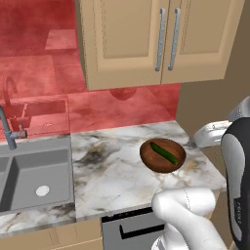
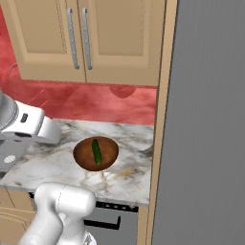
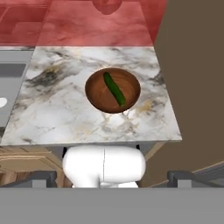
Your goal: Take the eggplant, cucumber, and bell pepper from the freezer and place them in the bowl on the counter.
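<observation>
Jaws spread fully wide, gripping nothing, gripper (image 3: pixel 112 177) raised well above counter (image 3: pixel 65 109). Cucumber (image 3: pixel 114 89) lying inside bowl (image 3: pixel 97 97), slanted across its reddish-brown floor. Bowl resting on marble near right edge, beside tall grey freezer (image 2: pixel 206 124). Sink (image 1: pixel 34 180) off to left.

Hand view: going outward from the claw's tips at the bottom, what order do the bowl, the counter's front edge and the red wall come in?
1. Counter, front edge, nearest the claw.
2. Bowl, mid-counter, holding the cucumber.
3. Red wall, behind the counter.
</observation>
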### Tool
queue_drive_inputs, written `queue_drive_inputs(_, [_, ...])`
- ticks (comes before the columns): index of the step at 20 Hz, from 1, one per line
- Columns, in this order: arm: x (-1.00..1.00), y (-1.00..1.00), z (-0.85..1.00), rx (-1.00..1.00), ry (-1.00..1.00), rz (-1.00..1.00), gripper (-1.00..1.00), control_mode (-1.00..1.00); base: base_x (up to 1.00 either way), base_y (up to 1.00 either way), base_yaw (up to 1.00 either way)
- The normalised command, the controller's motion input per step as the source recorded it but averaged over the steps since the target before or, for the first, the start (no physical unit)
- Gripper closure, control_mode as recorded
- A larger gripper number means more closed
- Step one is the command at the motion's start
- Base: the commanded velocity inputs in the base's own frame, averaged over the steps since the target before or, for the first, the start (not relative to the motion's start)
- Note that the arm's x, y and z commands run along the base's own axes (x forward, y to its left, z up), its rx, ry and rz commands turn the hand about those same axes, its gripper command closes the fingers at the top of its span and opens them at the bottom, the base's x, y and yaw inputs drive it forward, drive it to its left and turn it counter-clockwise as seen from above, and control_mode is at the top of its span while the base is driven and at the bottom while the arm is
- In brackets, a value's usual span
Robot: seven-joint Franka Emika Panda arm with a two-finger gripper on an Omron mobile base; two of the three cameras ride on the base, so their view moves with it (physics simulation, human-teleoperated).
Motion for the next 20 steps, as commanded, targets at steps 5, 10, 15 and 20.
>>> queue_drive_inputs(5, [-0.17,0.0,0.29,0.0,0.0,0.0,-1.0,1.0,-0.08,0.0,0.0])
queue_drive_inputs(10, [0.0,0.0,0.0,0.0,0.0,0.0,-1.0,1.0,-0.83,-0.05,-0.03])
queue_drive_inputs(15, [0.0,0.0,0.0,0.0,0.0,0.0,-1.0,1.0,-1.0,-0.27,-0.09])
queue_drive_inputs(20, [0.0,0.0,0.0,0.0,0.0,0.0,-1.0,1.0,-0.75,-0.7,-0.06])
